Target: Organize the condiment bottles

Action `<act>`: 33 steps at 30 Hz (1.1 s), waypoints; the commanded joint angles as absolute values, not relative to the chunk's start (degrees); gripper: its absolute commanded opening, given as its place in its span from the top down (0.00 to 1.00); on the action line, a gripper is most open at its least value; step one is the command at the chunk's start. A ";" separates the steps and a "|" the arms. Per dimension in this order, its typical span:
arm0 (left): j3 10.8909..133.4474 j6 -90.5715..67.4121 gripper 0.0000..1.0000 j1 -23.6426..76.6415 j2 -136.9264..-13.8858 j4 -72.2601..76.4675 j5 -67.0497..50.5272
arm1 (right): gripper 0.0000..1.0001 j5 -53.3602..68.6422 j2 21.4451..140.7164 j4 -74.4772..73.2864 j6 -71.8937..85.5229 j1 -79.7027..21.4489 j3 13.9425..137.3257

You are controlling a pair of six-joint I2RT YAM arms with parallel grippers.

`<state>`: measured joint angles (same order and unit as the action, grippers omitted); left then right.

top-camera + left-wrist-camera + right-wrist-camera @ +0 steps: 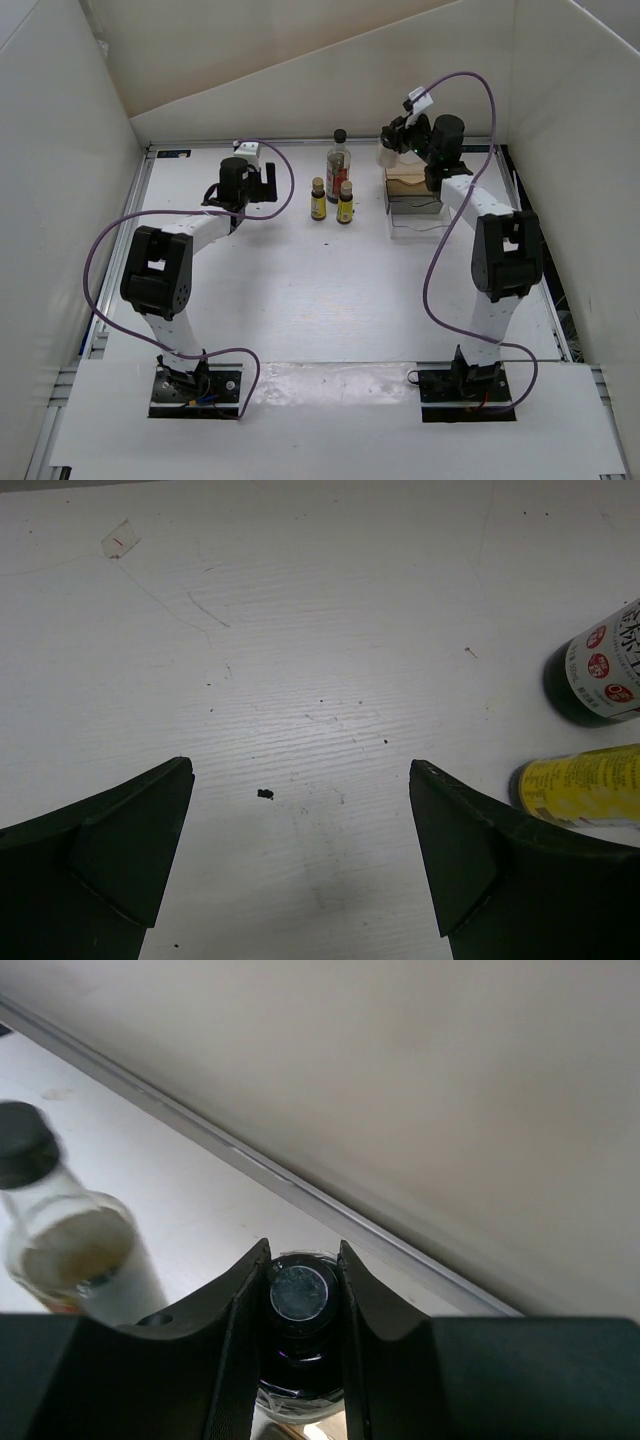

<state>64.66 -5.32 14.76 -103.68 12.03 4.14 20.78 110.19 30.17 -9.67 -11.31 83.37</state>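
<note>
While the right pincer gripped the short bottle near the bench's far-right corner, the left pincer hung apart, left of the tall bottle.

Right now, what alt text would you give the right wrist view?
The right gripper is shut on a small bottle, seen end-on between its jaws. To the left, a blurred clear bottle with a black cap stands on the white table.
</note>
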 commanded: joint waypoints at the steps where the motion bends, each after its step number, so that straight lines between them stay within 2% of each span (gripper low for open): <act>1: 66.53 -5.54 0.00 15.12 -103.18 12.39 3.52 | 1.00 19.25 109.51 34.37 -11.07 -8.53 86.92; 13: 70.31 -4.66 0.00 15.12 -106.35 11.07 3.43 | 1.00 19.42 115.83 33.75 -10.28 -5.01 91.49; 33: 72.68 -4.83 0.00 15.47 -109.16 10.72 3.08 | 1.00 18.28 114.52 41.21 -7.65 -2.20 81.22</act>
<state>70.65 -4.97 14.98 -109.32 10.72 3.79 18.96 117.27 32.08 -8.38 -2.61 80.99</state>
